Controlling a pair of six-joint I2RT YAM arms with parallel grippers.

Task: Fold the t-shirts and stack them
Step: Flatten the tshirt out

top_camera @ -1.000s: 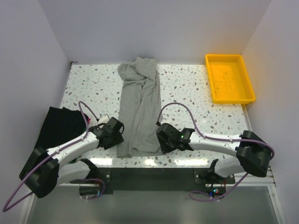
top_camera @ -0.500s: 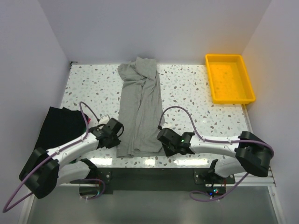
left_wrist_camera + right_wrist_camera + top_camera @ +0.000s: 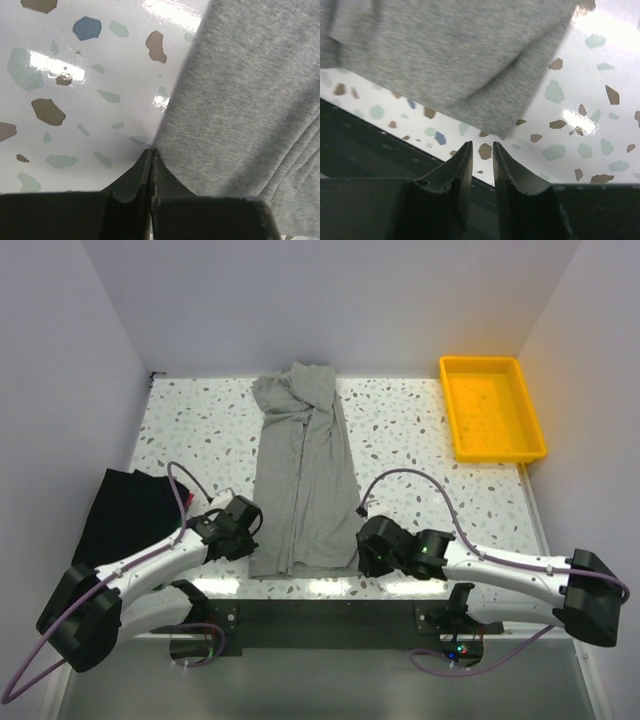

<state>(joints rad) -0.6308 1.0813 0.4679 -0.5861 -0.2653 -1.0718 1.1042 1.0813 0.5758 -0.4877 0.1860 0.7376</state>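
A grey t-shirt (image 3: 300, 480) lies in a long narrow strip down the middle of the speckled bench (image 3: 420, 430), its far end bunched in loose folds near the back wall and its near end flat close to the front edge. Two robot arms reach in from the front, one at each near corner of the shirt.

The left gripper (image 3: 250, 530) sits at the strip's left edge. Its wrist camera shows the jaws of the left gripper (image 3: 151, 151) pressed together, their tips meeting right at the border of the grey t-shirt (image 3: 240, 100). Whether any fabric is pinched between them cannot be told.

The right gripper (image 3: 364, 552) sits low at the near right corner. In its wrist view the jaws of the right gripper (image 3: 481, 145) stand a narrow gap apart with nothing between them. The corner of the grey t-shirt (image 3: 445, 50) lies just beyond the tips, not touching them.

The cloth in both close views is plain heather knit.

A black t-shirt (image 3: 135, 515) lies folded at the bench's left edge, partly under the left arm. A yellow tray (image 3: 455, 410) stands at the far right corner, well apart from the shirts.
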